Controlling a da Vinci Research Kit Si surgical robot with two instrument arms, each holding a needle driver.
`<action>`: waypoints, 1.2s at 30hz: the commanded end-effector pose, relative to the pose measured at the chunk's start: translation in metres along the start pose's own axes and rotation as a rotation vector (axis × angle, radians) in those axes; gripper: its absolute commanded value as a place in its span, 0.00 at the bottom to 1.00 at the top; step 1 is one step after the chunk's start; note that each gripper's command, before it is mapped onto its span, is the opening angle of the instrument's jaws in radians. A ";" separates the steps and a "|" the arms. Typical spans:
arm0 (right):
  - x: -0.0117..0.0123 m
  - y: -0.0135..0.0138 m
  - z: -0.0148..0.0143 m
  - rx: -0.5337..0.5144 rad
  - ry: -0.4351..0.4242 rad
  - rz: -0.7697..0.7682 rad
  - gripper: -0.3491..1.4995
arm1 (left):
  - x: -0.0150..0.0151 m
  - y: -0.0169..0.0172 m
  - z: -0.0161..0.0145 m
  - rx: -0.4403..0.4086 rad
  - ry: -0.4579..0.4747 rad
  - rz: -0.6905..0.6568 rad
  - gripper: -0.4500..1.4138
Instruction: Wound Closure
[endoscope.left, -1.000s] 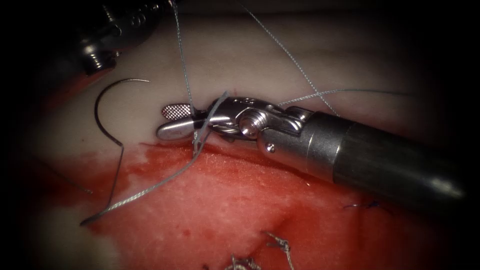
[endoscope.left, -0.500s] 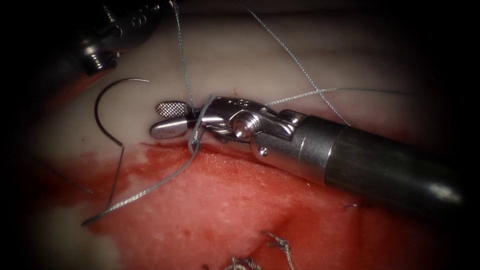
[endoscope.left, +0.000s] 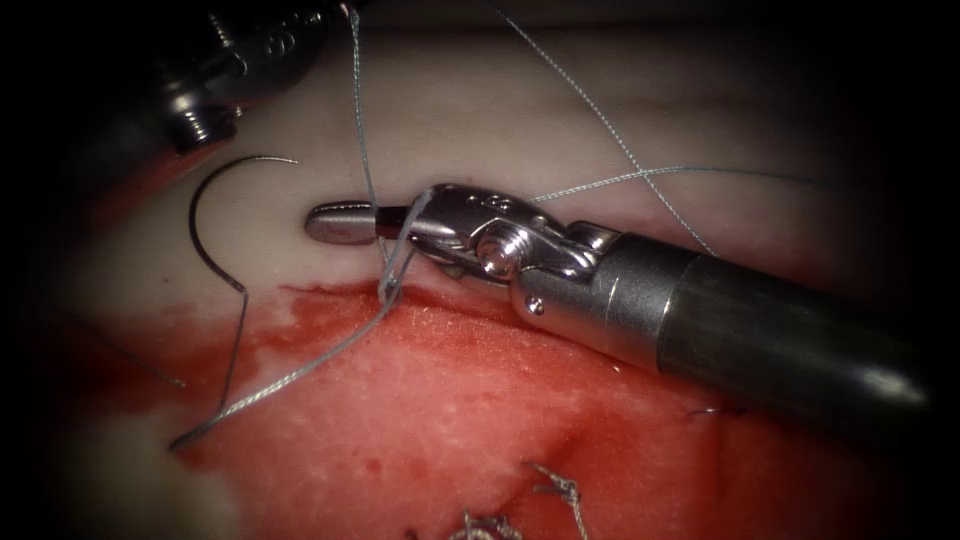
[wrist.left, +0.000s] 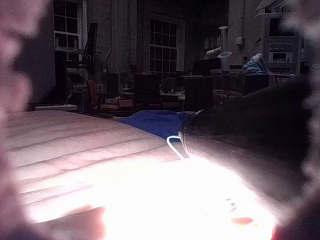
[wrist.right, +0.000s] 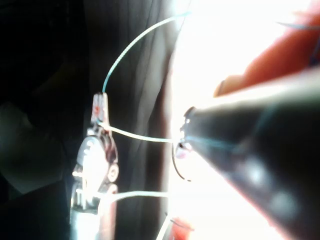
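The right gripper lies pressed together, with the thread looped around it behind the jaws, just above the edge of the red fluid, while the needle rests free on the pale tissue to the left, held by neither tool. The left gripper sits at the upper left, and I cannot tell how it stands from there. The likely trouble is the strand slipping off the gripper, or the loose needle being dragged by its tail across the tissue. The right wrist view shows the left gripper nipping a thread end, which the endoscope hides.
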 end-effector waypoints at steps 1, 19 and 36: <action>-0.0017 0.0001 0.0006 -0.007 -0.006 -0.004 0.00 | 0.0011 -0.0014 0.0003 0.008 0.007 -0.002 0.00; -0.0007 0.0007 0.0017 0.060 -0.031 0.019 0.99 | 0.0011 -0.0016 0.0003 0.005 0.008 -0.003 0.00; -0.0008 0.0002 0.0007 0.014 -0.005 0.086 0.00 | 0.0012 -0.0015 0.0003 0.006 0.008 -0.003 0.00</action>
